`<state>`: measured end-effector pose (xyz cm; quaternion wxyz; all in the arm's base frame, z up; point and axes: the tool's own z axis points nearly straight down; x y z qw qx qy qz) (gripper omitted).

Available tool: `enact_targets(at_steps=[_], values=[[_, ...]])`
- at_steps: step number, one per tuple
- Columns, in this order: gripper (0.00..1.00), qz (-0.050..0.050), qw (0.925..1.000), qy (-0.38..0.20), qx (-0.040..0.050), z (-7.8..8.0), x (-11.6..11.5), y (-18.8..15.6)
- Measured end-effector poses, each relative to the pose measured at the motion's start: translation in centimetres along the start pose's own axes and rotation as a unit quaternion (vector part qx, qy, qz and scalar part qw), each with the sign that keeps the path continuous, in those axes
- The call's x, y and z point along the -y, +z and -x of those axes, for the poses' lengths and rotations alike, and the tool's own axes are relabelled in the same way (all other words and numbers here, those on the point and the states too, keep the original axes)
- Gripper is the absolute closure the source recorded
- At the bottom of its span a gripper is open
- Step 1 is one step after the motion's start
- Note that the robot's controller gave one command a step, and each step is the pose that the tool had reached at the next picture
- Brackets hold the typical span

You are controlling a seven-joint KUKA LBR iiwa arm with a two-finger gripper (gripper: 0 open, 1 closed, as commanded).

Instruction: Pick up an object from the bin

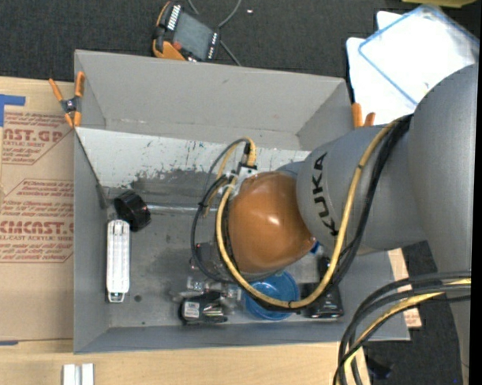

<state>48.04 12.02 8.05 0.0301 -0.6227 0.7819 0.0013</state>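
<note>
Just over blue round thing, orange wrist cover

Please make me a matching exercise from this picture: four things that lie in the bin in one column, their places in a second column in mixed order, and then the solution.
Things
1. white long bar
2. black round knob
3. blue round dish
4. small black and silver piece

Places (as seen in the picture)
A. at the bin's lower wall, partly under the arm's orange cover
B. lying along the left wall
C. at the lower wall, just left of the blue thing
D. upper left of the floor, just above the white thing's end

Pairs: 1-B, 2-D, 3-A, 4-C
</note>
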Motion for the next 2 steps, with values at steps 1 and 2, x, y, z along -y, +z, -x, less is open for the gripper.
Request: enact_targets(at_steps=[1, 2], values=[[1.00, -0.001, 1.0000, 0.008, 0.0024, -0.90, 1.60, 0.32], [1.00, -0.005, 0.9999, 0.013, 0.0064, -1.21, 1.02, 0.68]])
